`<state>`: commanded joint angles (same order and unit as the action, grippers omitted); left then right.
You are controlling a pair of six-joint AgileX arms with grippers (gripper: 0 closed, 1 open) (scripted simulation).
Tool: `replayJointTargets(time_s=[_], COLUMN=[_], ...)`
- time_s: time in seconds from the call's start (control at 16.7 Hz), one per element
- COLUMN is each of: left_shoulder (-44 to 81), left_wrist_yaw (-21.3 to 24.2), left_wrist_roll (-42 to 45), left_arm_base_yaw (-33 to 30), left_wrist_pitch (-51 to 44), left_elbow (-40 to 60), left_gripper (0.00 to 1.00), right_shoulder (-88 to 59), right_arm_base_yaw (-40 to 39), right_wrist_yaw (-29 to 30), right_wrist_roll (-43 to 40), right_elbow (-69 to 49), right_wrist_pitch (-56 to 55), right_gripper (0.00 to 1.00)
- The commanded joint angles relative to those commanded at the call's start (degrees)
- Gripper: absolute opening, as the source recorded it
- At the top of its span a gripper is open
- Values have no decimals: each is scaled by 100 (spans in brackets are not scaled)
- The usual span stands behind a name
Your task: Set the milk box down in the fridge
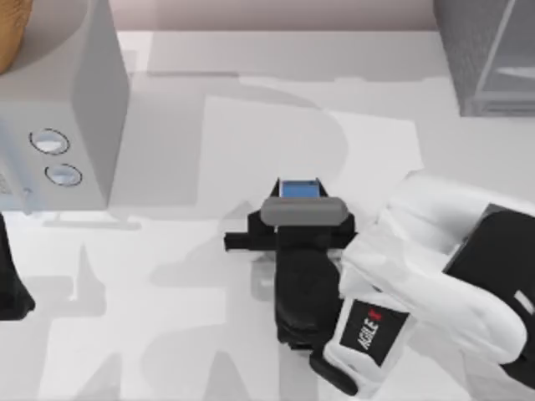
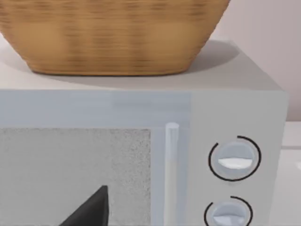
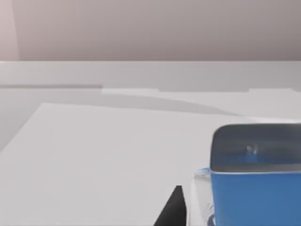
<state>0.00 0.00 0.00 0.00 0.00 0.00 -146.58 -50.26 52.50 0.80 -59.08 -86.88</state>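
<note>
The milk box point(image 1: 298, 189) shows its blue top at the middle of the table, just beyond the grey bar on my right wrist. My right gripper point(image 1: 299, 200) reaches in from the lower right and is shut on the carton. In the right wrist view the milk box point(image 3: 256, 181) looms close, with one dark fingertip point(image 3: 173, 207) hard against its side. Its base is out of frame, so I cannot tell whether it rests on the table. The fridge point(image 1: 489, 58), dark grey with a glassy panel, stands at the far right corner, well away from the carton.
A light grey box with two round dials point(image 1: 75, 125) stands at the far left, carrying a wicker basket point(image 1: 10, 33). My left arm point(image 1: 10, 284) is parked at the left edge, facing that box point(image 2: 141, 155) and the basket point(image 2: 113, 37). White tabletop lies between carton and fridge.
</note>
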Motion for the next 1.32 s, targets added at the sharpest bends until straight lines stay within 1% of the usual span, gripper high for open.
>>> replayJointTargets(time_s=[0.48,0.66,1.08,1.2,1.32], left_shoulder=[0,0,0,0,0], left_wrist_yaw=[0,0,0,0,0], left_wrist_roll=[0,0,0,0,0], left_arm_base_yaw=[0,0,0,0,0], left_wrist_pitch=[0,0,0,0,0], left_elbow=[0,0,0,0,0], left_gripper=[100,100,100,100,100], right_shoulder=[95,661,2736,2996,3034], right_arm_base_yaw=[-19,-13,-20,-23,-23], right_wrist_yaw=[-3,-13,-22,-24,-25], right_wrist_roll=[11,27,57,57,56], right_elbow=[15,78,274,303,308], right_wrist_pitch=[88,618,2464,2724,2763], right_gripper=[0,0,0,0,0])
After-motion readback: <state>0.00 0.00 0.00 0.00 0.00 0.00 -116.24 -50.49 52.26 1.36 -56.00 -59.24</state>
